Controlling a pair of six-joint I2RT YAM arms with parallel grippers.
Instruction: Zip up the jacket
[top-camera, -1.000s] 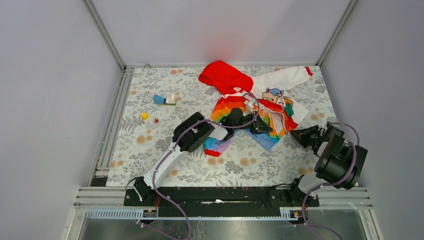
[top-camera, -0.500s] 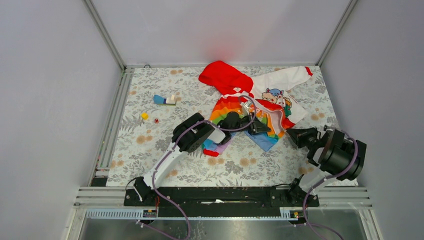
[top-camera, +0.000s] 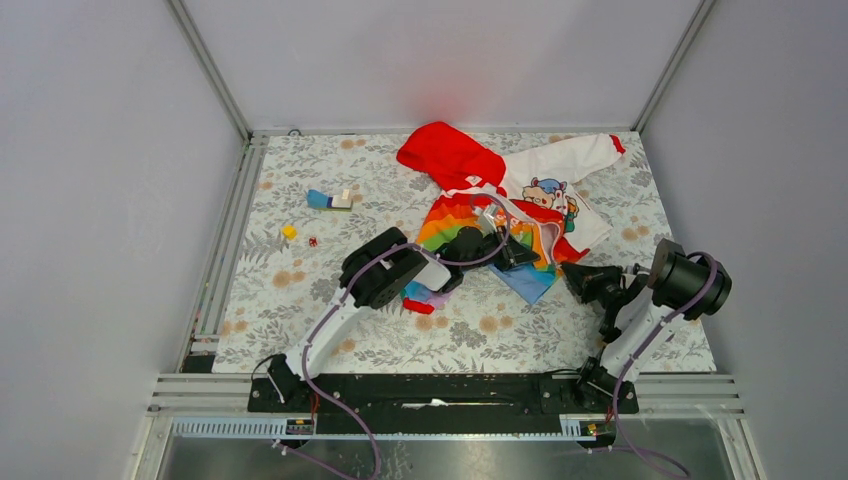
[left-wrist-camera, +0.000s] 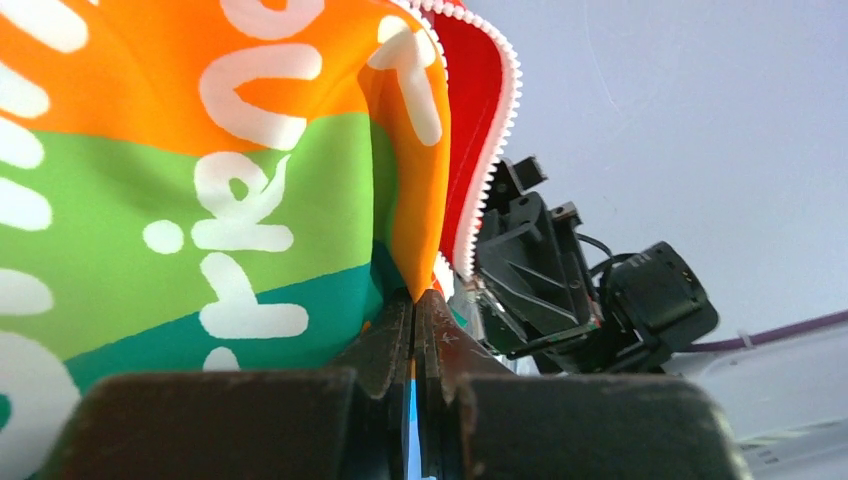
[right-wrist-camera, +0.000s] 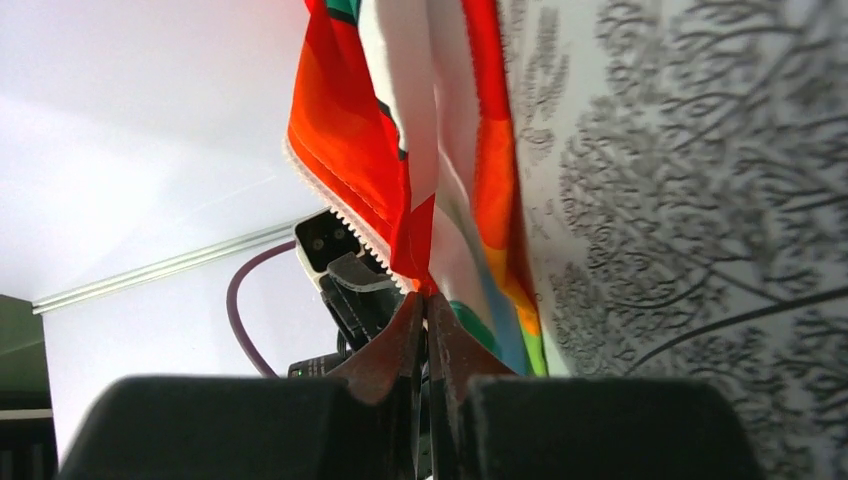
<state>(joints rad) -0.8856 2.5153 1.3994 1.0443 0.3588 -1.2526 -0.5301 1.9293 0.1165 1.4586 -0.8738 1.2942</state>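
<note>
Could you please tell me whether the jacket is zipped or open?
Open: the jacket shows separated front edges, with white zipper teeth bare along a free red edge.

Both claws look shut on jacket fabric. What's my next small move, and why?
Probably ease the right claw a little toward the left claw, so the two zipper ends near the hem can meet. Each claw is shut on a front edge of the jacket, with white zipper teeth beside the grip. In the top view those edges lie apart, unjoined.
</note>
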